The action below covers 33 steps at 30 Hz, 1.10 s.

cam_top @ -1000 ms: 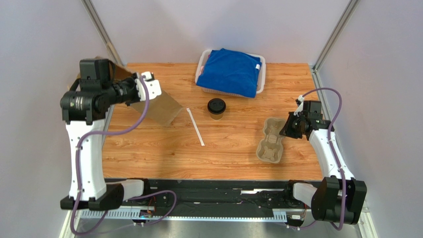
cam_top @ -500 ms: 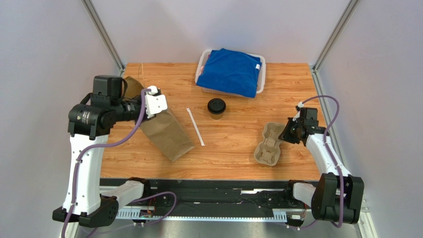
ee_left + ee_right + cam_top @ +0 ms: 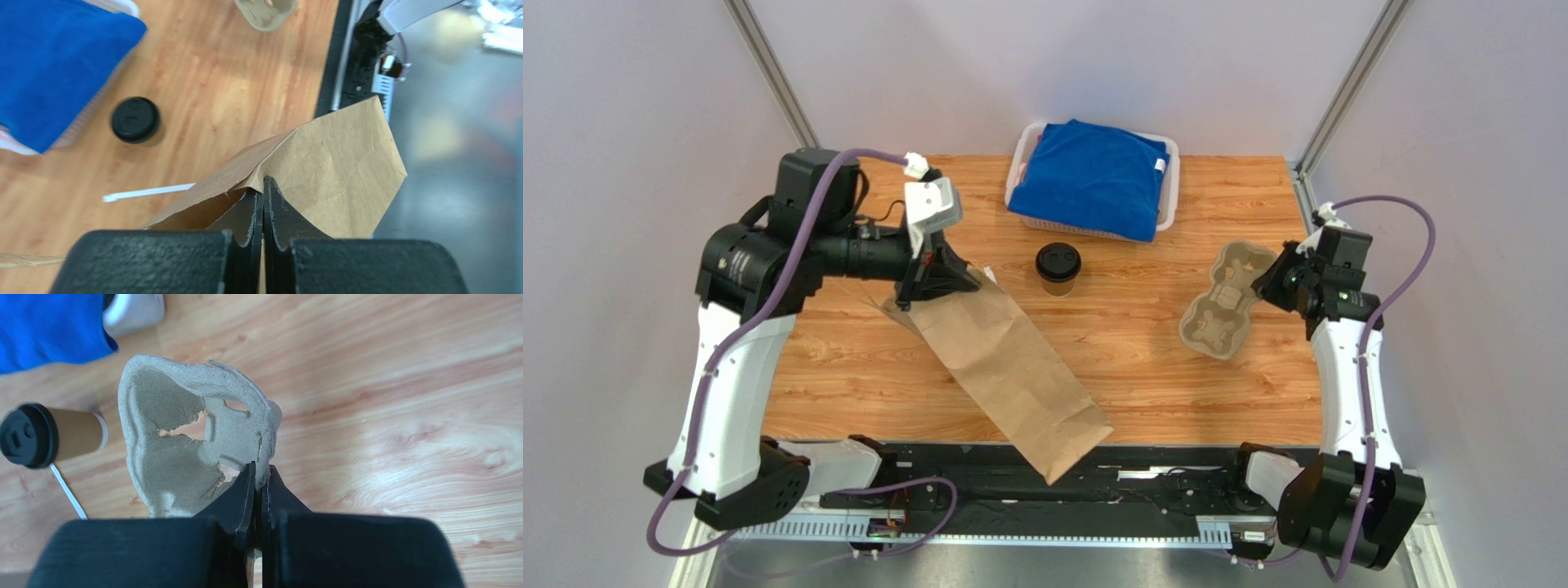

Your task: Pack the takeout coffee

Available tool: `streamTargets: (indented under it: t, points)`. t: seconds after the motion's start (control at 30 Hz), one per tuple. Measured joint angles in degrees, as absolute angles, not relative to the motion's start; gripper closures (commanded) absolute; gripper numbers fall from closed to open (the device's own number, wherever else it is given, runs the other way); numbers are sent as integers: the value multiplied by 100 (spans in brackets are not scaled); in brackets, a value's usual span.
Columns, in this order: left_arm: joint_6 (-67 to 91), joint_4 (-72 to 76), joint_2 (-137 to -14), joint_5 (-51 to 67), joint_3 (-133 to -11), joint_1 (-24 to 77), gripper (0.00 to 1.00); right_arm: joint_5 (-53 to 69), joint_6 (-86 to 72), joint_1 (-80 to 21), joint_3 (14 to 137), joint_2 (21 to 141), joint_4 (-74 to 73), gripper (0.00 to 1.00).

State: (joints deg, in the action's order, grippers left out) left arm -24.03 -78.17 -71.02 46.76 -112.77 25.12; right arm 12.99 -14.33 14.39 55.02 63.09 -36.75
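Paper bag: one end pinched in the clenched left gripper, slanting down toward the table's near edge.
Cup carrier: tilted, its rim nipped by the clenched right gripper.
Takeout coffee: mid-table between bag and carrier, upright, long axis vertical, black lid up, untouched.

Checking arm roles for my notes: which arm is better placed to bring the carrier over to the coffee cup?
Right, probably. The right claw is shut on the pulp carrier at its rim, with only table between it and the coffee cup. The left claw is shut on the paper bag.
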Motion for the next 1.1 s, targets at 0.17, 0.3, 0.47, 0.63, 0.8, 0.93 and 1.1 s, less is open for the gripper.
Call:
streamTargets:
  t: [0.17,0.3,0.47,0.63,0.8,0.93,1.1]
  points:
    - [-1315,-7472,-7384,4222,-11196,3295,100,1299,-1361,1780,6016,6239,-3739,100]
    - [-849,-7185,-7443,3570,-11205,3907,100,1302,-1323,1953,6163,6132,-3745,100]
    - [-355,-6932,-7758,2698,-11271,4320,100,1330,-1269,2075,6178,5990,-3793,100]
    - [285,-6713,-8206,1752,-11275,4759,100,1387,-1208,2119,6267,5940,-3857,100]
    - [858,-6462,-8503,882,-11386,5170,100,1428,-1197,2121,6322,5937,-3854,100]
    - [1092,-6479,-8862,316,-11900,5295,100,1476,-1192,2154,6361,5940,-3852,100]
    - [1009,-6687,-9043,-233,-12195,5310,100,1559,-1170,2209,6386,5942,-3833,100]
